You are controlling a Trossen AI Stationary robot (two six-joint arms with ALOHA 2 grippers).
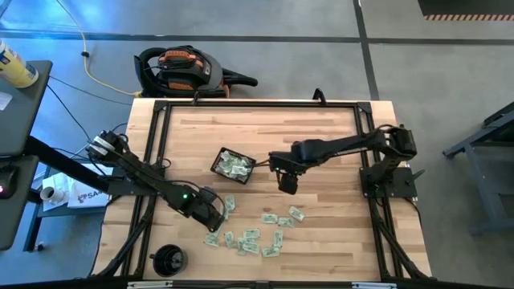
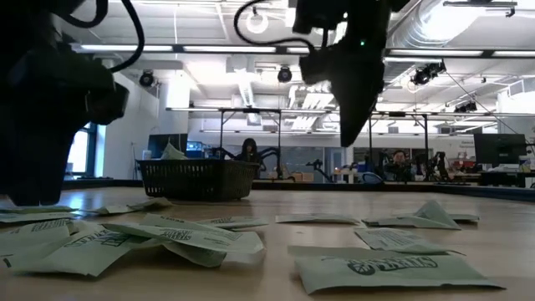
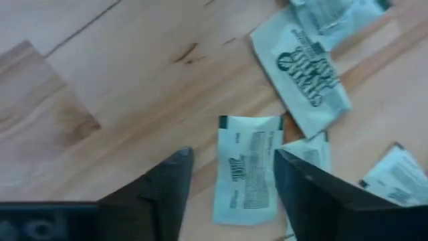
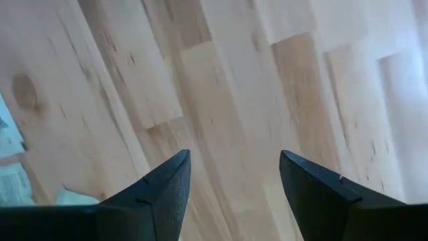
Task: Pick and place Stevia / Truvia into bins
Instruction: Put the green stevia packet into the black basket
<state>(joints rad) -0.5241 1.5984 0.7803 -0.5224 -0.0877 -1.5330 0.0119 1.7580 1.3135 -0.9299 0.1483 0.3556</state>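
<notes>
Readable text is scarce. In the left wrist view, a sachet (image 3: 313, 75) carries a dark green logo that looks like "Stevia in the Raw", though the letters are blurred. The sachet (image 3: 246, 169) between the fingers of the left gripper (image 3: 233, 175) has a small logo and lines of fine print, too small to read. In the low view, the nearest sachet (image 2: 389, 269) shows a green banner logo, seemingly "Stevia", seen edge-on. In the high view, a white paper (image 1: 84, 193) beside the table bears dark letters beginning "SA".
</notes>
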